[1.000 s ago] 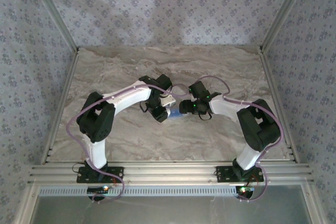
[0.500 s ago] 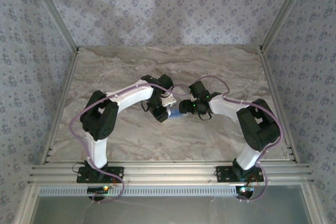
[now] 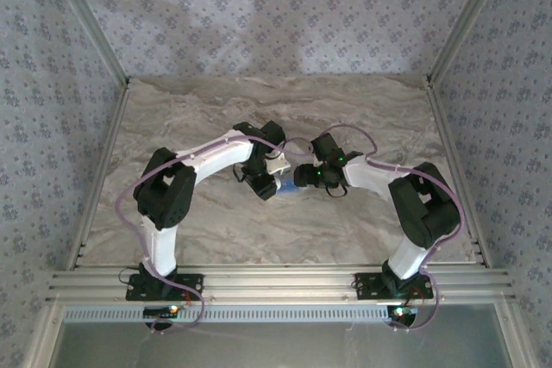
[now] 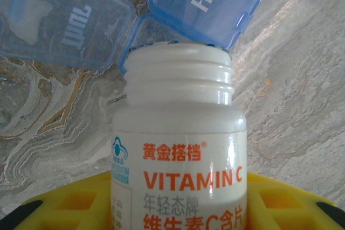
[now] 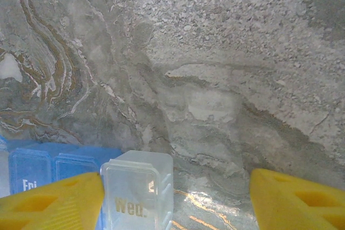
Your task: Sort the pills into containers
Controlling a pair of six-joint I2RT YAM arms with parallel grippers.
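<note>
My left gripper [image 4: 178, 206] is shut on a white vitamin C bottle [image 4: 180, 149] with orange lettering, held between the yellow fingers [image 4: 64, 208]. The cap is off, and its open mouth points at the translucent blue pill box [image 4: 202, 4], whose "Thu" lid stands open. From above, the bottle [image 3: 276, 164] and the box [image 3: 287, 187] lie between both grippers at the table's middle. My right gripper [image 5: 175, 197] is open over the marble. A clear "Wed." compartment [image 5: 137, 192] sits by its left finger, with blue compartments [image 5: 38, 165] beside it. The pills are hidden.
The marble tabletop [image 3: 371, 109] stretches bare behind and to both sides of the arms. Aluminium rails [image 3: 276, 282] run along the near edge and slanted posts [image 3: 95, 40] frame the patterned side walls.
The left arm's elbow has shifted slightly to the right. Both grippers and the pill box stay where they were.
</note>
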